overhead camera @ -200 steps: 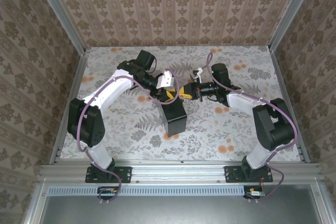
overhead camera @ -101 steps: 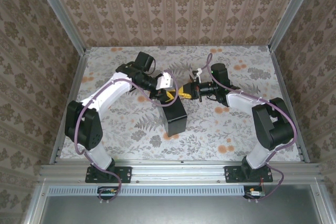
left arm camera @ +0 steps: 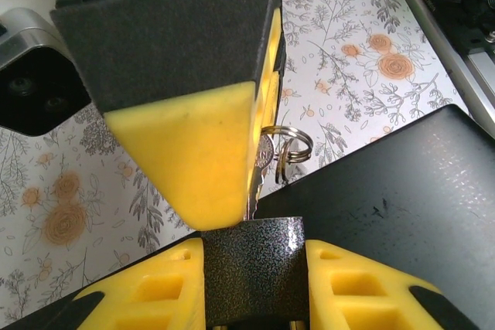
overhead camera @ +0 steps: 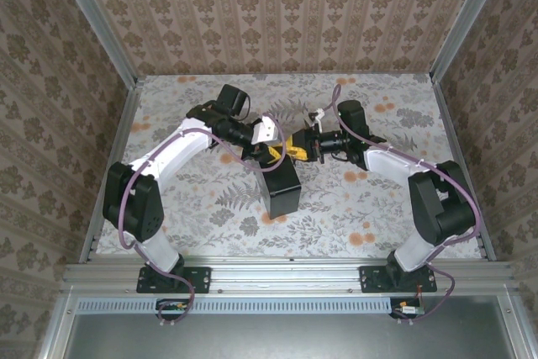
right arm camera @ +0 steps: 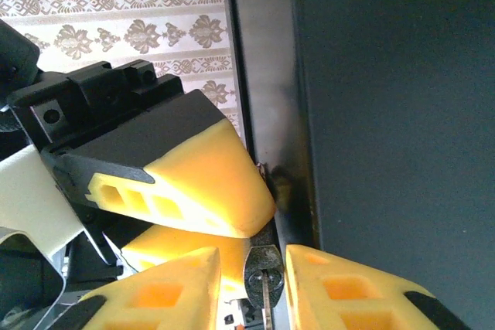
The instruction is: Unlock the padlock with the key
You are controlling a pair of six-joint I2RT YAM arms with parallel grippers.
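key-turn step: left gripper (left arm camera: 253, 246) clamped on padlock (left arm camera: 251, 268), key (left arm camera: 265, 158) seated just ahead; right gripper (right arm camera: 254, 256) narrow around key head, grip unclear; next needs firm pinch, then twist

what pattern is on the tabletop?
White floral print: grey leafy sprigs and orange flowers on the tabletop. Clearest in the left wrist view.

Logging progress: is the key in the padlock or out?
Seemingly in: the key runs blade-first into the padlock gripped by the left claw.
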